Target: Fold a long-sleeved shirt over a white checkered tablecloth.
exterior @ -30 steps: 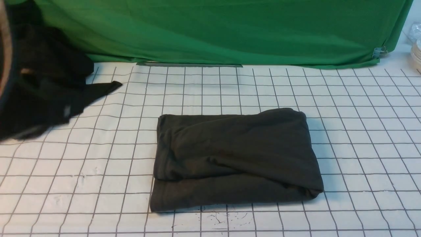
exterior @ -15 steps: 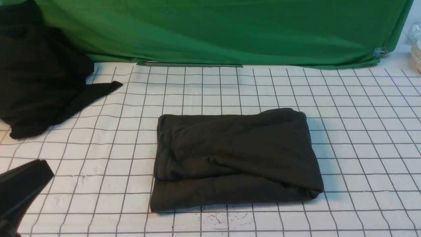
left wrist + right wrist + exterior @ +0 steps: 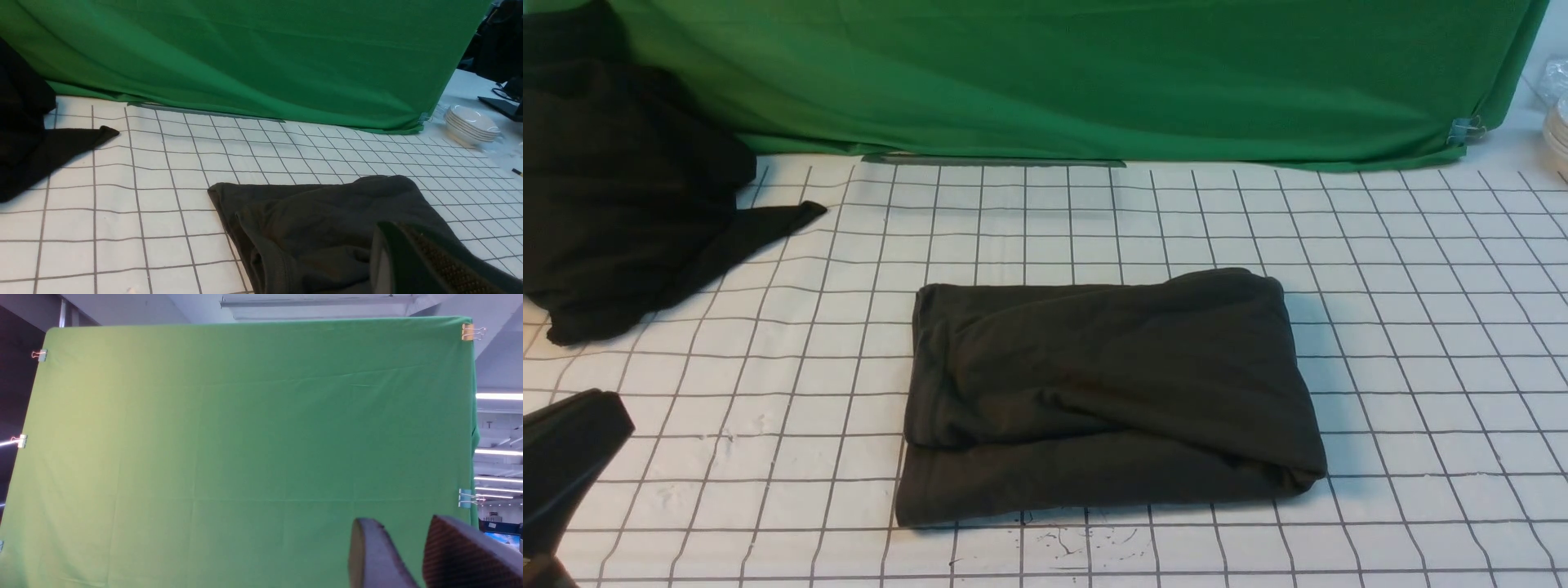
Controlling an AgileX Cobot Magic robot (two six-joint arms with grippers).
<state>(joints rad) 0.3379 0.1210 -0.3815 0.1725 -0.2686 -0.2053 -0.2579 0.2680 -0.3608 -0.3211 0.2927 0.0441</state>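
On white checkered tablecloth [image 3: 1421, 327], long-sleeved shirt [image 3: 1107, 396] looks folded. Left claw [image 3: 568, 457] pinched together, empty; right claw [image 3: 408, 555] parted, empty. I retract clear, snag nothing.

The left gripper [image 3: 572, 457], earlier a blurred shape over the black garment, is now seen at the tablecloth's [image 3: 1421, 327] near left corner, drawn slightly back toward the left edge.
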